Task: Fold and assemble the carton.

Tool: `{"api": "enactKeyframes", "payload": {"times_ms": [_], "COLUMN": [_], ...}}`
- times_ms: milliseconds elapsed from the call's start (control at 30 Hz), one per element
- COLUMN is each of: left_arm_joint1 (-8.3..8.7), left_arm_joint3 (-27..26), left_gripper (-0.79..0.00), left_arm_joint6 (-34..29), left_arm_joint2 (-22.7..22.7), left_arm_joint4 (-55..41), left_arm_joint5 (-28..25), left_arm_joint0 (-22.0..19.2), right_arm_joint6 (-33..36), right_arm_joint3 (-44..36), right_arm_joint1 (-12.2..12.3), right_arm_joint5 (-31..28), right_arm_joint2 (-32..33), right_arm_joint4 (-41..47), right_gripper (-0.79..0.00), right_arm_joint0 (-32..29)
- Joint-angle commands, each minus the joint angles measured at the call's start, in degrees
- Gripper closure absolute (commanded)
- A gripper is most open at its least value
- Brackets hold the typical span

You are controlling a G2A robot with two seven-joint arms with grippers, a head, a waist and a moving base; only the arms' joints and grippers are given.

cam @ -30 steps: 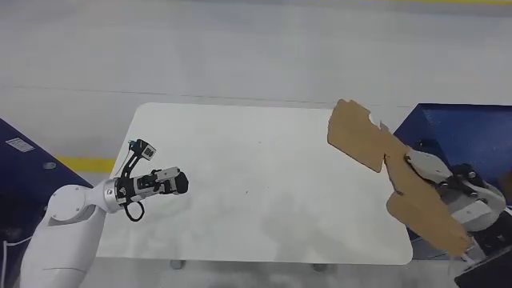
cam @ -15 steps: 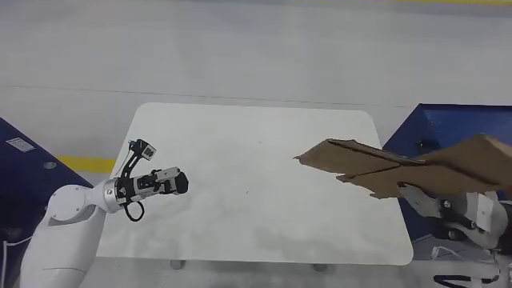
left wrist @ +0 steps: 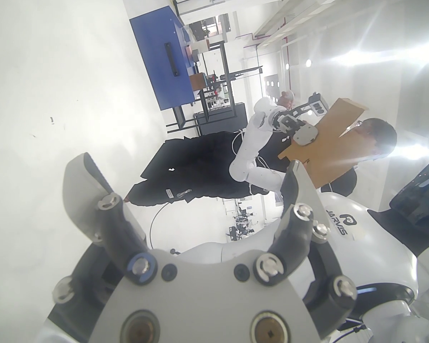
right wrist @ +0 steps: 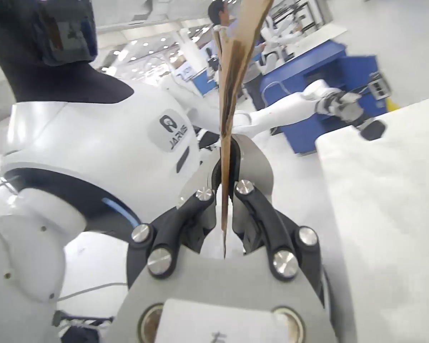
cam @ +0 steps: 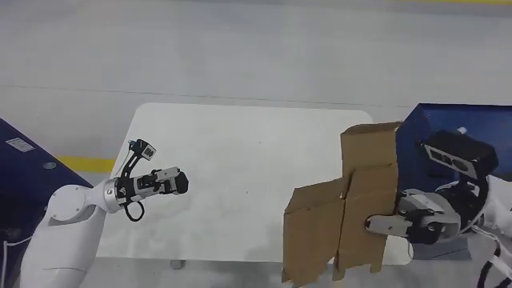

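We see a wide stretch of white table [cam: 240, 152] between the left gripper [cam: 182, 182] at its left edge and the carton [cam: 344, 208], which the right gripper [cam: 382, 225] holds over the near right corner, barring that side.

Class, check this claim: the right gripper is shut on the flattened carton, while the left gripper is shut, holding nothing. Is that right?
Not quite. The left gripper is open, not shut: the left wrist view shows its jaws standing wide apart with nothing between them. The right gripper is indeed shut on the flattened carton.
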Motion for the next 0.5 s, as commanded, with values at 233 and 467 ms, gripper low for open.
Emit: {"api": "enactKeyframes", "payload": {"times_ms": [233, 467], "left_arm_joint1": [0.00, 0.00], "left_arm_joint3": [0.00, 0.00], "left_gripper": [-0.785, -0.785], "left_arm_joint6": [0.00, 0.00], "left_arm_joint2": [0.00, 0.00], "left_arm_joint4": [0.00, 0.00], "left_arm_joint5": [0.00, 0.00], "left_arm_joint0": [0.00, 0.00], "right_arm_joint6": [3.57, 3.57], "right_arm_joint3": [10.62, 10.99], "right_arm_joint1": [-1.67, -1.95], "right_arm_joint5": [3.60, 3.59], "right_arm_joint2": [-9.10, -9.96], "right_arm_joint4": [12.09, 10.05], "right_gripper": [0.000, 0.000], "right_arm_joint0": [0.74, 1.36]}}
